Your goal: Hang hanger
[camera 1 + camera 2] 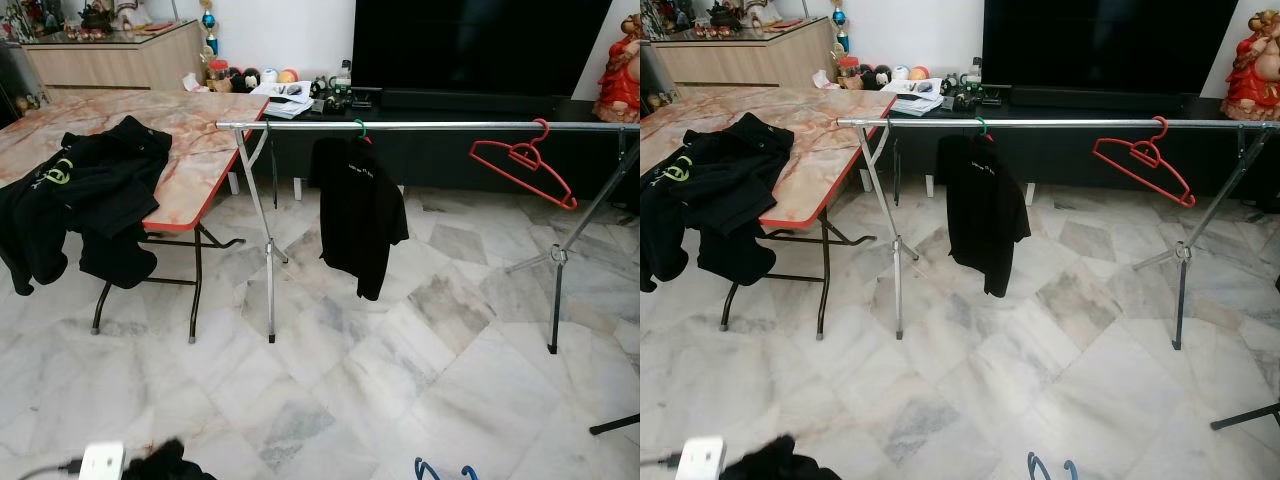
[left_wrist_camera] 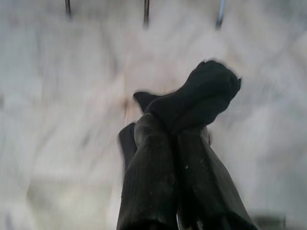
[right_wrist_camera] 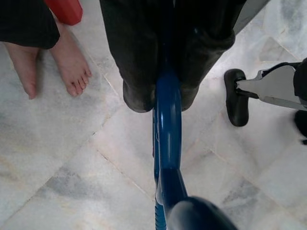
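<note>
Right wrist view: right end effector [image 3: 162, 103] clenched on the blue hanger [image 3: 167, 143], fingers pinching the plastic where it curves. The hanger's long line runs straight on from the fingers, away from the wrist, over marble floor [image 3: 72, 182]. A person's bare feet [image 3: 55, 60] stand on the floor just beyond; a black rubber-tipped stand foot [image 3: 236, 103] lies to one side.

Head views: two blue tips of the hanger [image 1: 440, 470] poke up at the bottom edge, low and right of centre. So the task's thing is already in hand, on the right side, held down near the floor.

The rail [image 1: 430, 126] is the relation that matters. It runs crosswise, left to right, ahead of the robot and well above the held hanger, its left end over the far right corner of the table [image 1: 185, 135]. A black shirt [image 1: 358, 215] hangs near the rail's middle, a red hanger [image 1: 525, 160] toward its right end; bare rail between them. Judgement: that gap lies forward and up from the right end effector, the nearer arm for it. Hook end must come over the rail; which end of the hanger is the hook I cannot tell.

Left wrist view: left end effector [image 2: 192, 115] clenched on dark cloth [image 2: 206, 93], blurred, low over the floor.
</note>
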{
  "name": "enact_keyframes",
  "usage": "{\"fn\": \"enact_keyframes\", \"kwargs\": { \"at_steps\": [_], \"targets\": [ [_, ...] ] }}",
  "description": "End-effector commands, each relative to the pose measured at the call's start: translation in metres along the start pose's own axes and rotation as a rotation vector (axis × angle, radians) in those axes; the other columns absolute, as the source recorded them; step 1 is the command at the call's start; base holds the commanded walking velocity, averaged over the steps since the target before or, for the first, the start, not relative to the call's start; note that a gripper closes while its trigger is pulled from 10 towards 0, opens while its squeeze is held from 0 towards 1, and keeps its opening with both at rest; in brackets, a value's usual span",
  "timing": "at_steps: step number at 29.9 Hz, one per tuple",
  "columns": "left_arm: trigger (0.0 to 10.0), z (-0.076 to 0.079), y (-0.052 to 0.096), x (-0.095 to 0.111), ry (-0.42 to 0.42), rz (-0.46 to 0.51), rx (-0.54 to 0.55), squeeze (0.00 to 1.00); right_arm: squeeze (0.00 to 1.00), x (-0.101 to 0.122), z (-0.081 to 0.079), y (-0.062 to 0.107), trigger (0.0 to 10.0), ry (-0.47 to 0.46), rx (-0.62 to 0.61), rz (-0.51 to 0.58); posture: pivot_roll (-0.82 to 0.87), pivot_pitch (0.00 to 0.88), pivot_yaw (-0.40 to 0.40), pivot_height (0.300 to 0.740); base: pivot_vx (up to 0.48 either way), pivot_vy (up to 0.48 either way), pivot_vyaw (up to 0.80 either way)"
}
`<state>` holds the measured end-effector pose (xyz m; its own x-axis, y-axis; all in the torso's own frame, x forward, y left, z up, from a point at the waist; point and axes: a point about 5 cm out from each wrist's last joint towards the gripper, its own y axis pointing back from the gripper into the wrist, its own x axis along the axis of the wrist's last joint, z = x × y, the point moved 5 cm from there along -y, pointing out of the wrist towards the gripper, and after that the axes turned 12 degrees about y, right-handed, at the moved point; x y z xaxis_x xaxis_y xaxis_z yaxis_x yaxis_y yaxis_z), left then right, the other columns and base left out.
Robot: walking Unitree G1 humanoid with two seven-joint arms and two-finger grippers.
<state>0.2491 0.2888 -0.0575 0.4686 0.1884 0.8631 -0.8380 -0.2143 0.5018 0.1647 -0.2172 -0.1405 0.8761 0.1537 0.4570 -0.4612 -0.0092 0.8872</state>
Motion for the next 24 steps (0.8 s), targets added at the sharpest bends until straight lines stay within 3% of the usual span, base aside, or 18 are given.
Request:
{"fn": "enact_keyframes", "kwargs": {
  "at_steps": [1,3,8,12,24],
  "targets": [
    [10.0,0.024,-0.002,0.035,-0.034,0.171,-0.086,0.0,0.0,-0.003,0.002,0.001,10.0,-0.002,0.0,-0.011,0.19,0.0,0.018,0.74,0.0,0.0,0.0],
    [10.0,0.056,0.006,0.067,-0.074,0.312,-0.188,0.0,0.0,-0.004,0.003,0.001,10.0,-0.007,0.0,-0.008,0.19,0.0,0.011,0.74,0.0,0.0,0.0],
    [10.0,0.077,0.01,0.072,-0.056,0.357,-0.256,0.0,0.0,-0.003,0.004,0.001,10.0,-0.014,-0.004,-0.004,0.19,0.0,0.011,0.74,0.0,0.0,0.0],
    [10.0,0.084,0.011,0.072,-0.06,0.356,-0.288,0.0,0.0,-0.003,0.005,0.001,10.0,-0.02,-0.011,0.001,0.19,0.0,0.013,0.74,0.0,0.0,0.0],
    [10.0,0.086,0.018,0.079,-0.07,0.344,-0.288,0.0,0.0,-0.003,0.003,0.001,10.0,-0.005,-0.005,-0.008,0.19,0.0,0.019,0.74,0.0,0.479,0.0]
  ]
}}
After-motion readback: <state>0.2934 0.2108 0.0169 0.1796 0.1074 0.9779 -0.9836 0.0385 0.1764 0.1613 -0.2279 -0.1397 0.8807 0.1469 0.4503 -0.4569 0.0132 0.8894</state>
